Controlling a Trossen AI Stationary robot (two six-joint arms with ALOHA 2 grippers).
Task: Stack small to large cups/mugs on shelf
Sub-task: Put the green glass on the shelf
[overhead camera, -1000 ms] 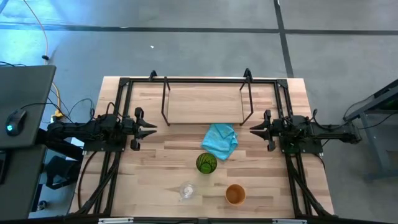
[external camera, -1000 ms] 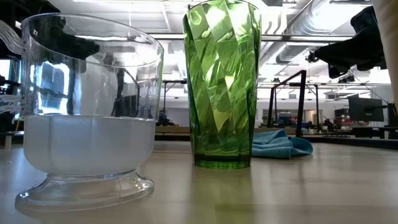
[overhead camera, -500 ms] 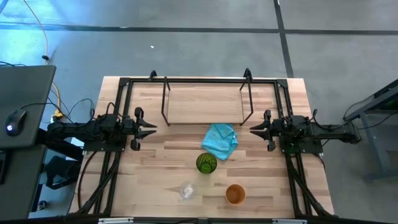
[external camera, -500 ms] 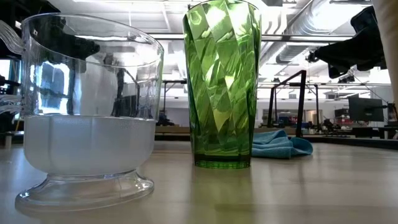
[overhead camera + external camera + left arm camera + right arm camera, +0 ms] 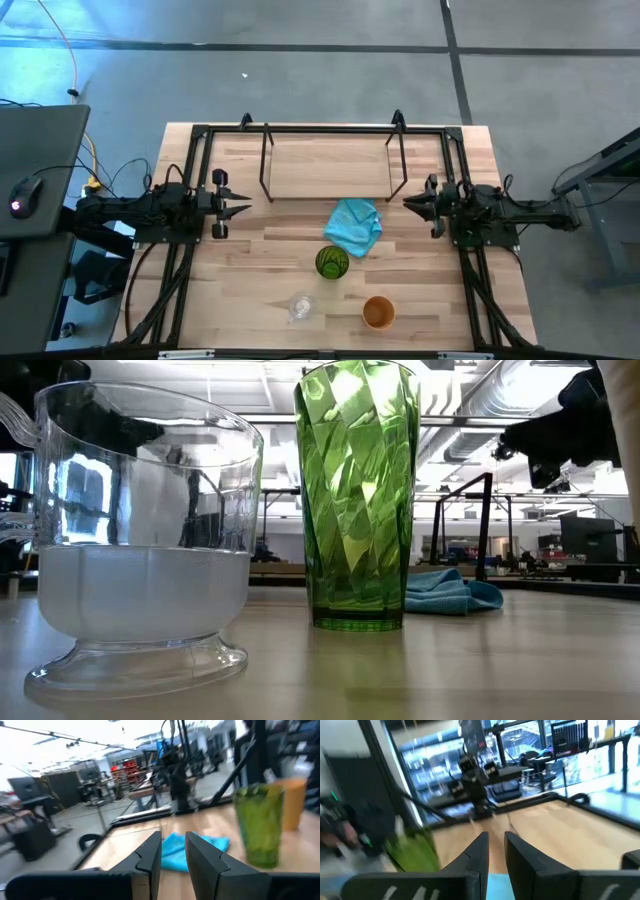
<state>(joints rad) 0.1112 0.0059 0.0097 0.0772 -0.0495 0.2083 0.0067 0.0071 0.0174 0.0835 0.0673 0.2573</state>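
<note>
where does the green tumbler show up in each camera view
High view: green tumbler at table centre, below the blue cloth.
Low view: centre, cloth behind at its right.
Left wrist view: right side, beside the cloth.
Right wrist view: green blur at lower left.
Shared landmark: the cloth.

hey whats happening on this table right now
Nothing is being handled yet. The left gripper and the right gripper hover at either side of the table, empty, with a narrow gap between the fingers. Three cups stand loose near the front edge: a green tumbler, a small clear glass cup and an orange cup. A turquoise cloth lies just behind the tumbler. The metal rod shelf at the back has nothing on it.
</note>
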